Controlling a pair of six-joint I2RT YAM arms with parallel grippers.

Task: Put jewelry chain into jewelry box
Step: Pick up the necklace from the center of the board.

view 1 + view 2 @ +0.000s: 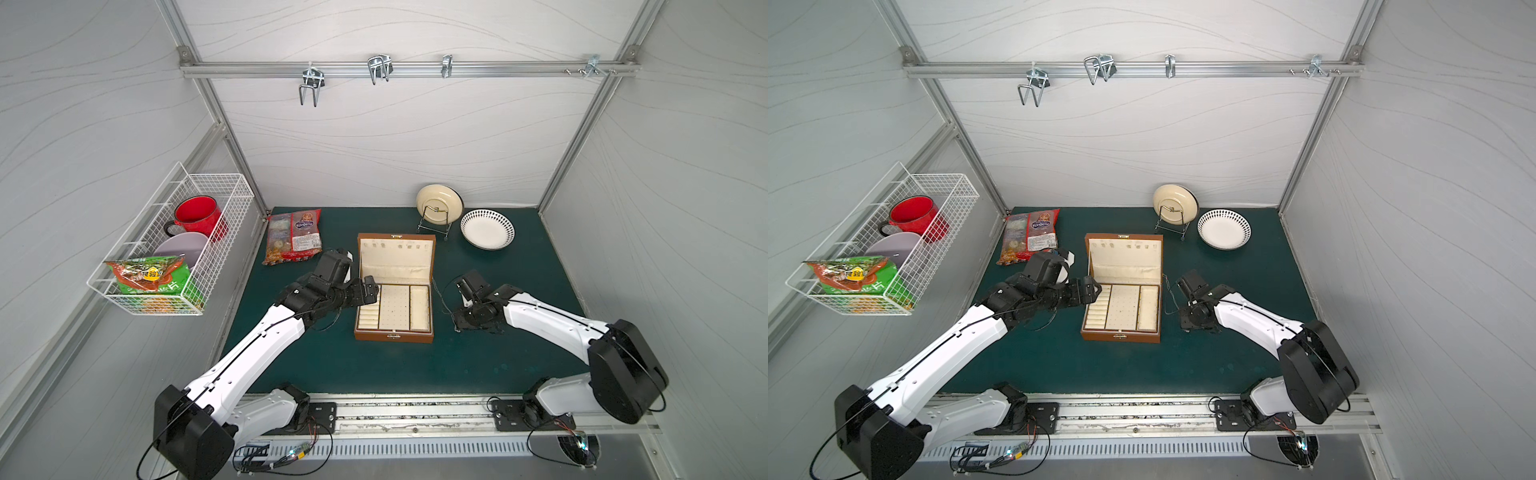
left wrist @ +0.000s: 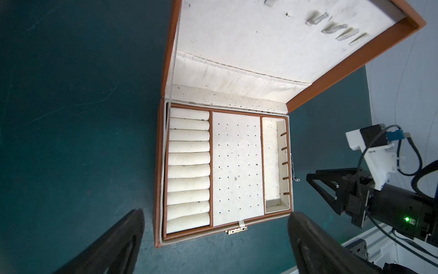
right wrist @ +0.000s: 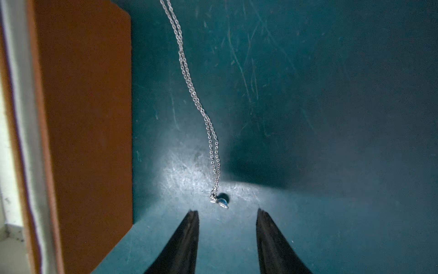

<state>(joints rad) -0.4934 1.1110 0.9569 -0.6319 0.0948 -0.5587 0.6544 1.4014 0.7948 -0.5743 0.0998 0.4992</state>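
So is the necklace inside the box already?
No, the necklace lies on the green mat beside the box, just ahead of the right gripper.

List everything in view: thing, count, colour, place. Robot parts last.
jewelry box: one, brown with cream lining, mat centre, lid open.
jewelry chain: one, silvery, on the mat beside the box, on the right arm's side.
candy bag: one, red and clear, far left of mat.
plate on stand: one, cream, at the back.
bowl: one, white with dark dotted rim, back right.
wire basket: one, white, left wall.
red mug: one, in basket.
grey dish: one, in basket.
snack packet: one, green and orange, in basket.
hooks: several, metal, back rail.
left gripper: black, open, by the box.
right gripper: black, open, at the chain's end.
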